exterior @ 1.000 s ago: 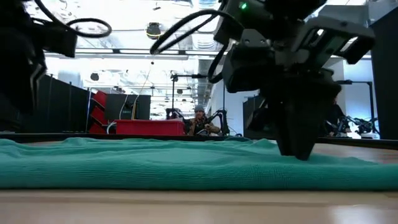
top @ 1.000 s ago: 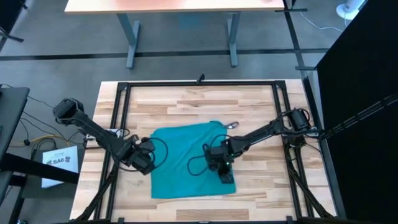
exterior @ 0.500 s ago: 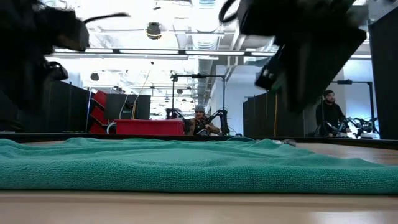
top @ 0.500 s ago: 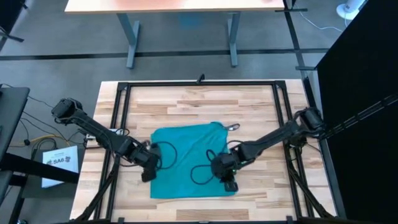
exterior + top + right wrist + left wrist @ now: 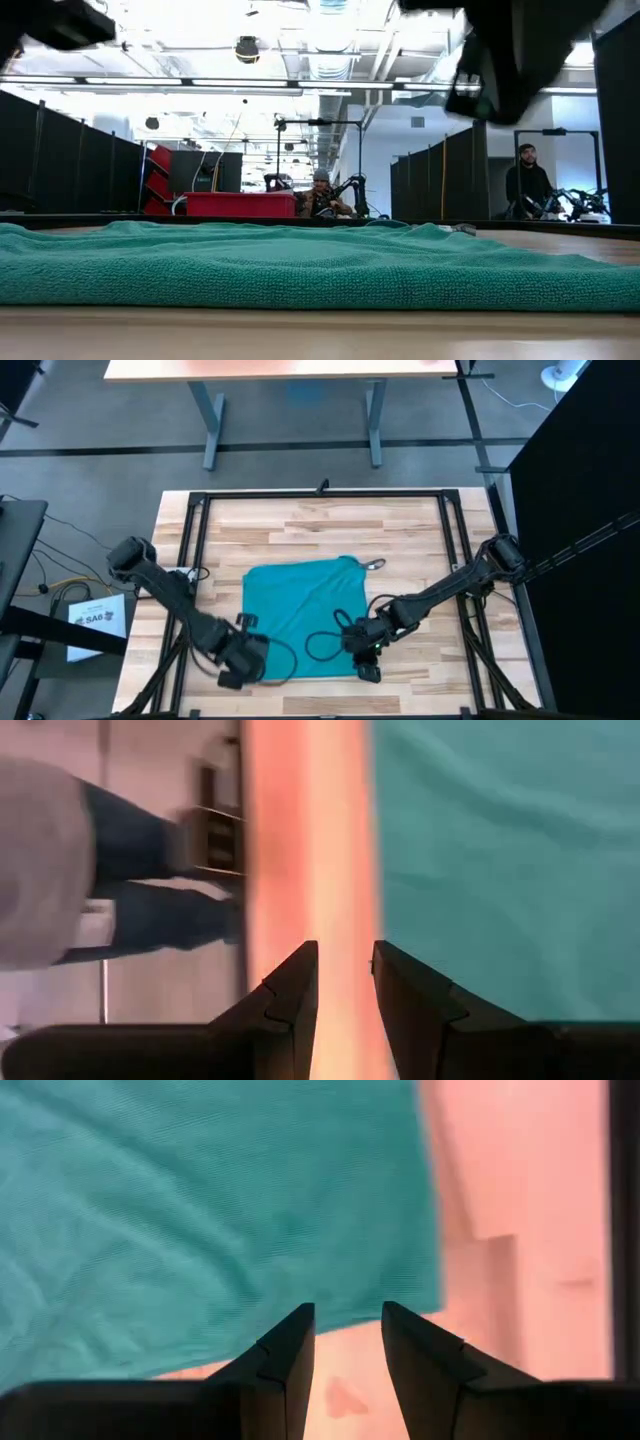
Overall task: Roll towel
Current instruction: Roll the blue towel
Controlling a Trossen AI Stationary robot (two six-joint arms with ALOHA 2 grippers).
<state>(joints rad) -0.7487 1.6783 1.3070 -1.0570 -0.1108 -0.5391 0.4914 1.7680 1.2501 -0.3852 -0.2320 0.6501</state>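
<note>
Towel (image 5: 300,618), teal and unrolled, lies spread flat in the middle of the wooden desk (image 5: 400,530), with soft wrinkles across it. At the towel's near left corner sits the left hand (image 5: 232,678), its fingers (image 5: 283,1363) slightly parted over bare wood just off the cloth's edge, gripping nothing. At the towel's near right corner sits the right hand (image 5: 368,672), likewise slightly parted and empty, beside the edge.

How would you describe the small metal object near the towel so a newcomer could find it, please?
Start at the wooden table and find the teal towel spread flat mid-table. Just off its far right corner lies a small metal object, the only shiny grey item on the wood.
</note>
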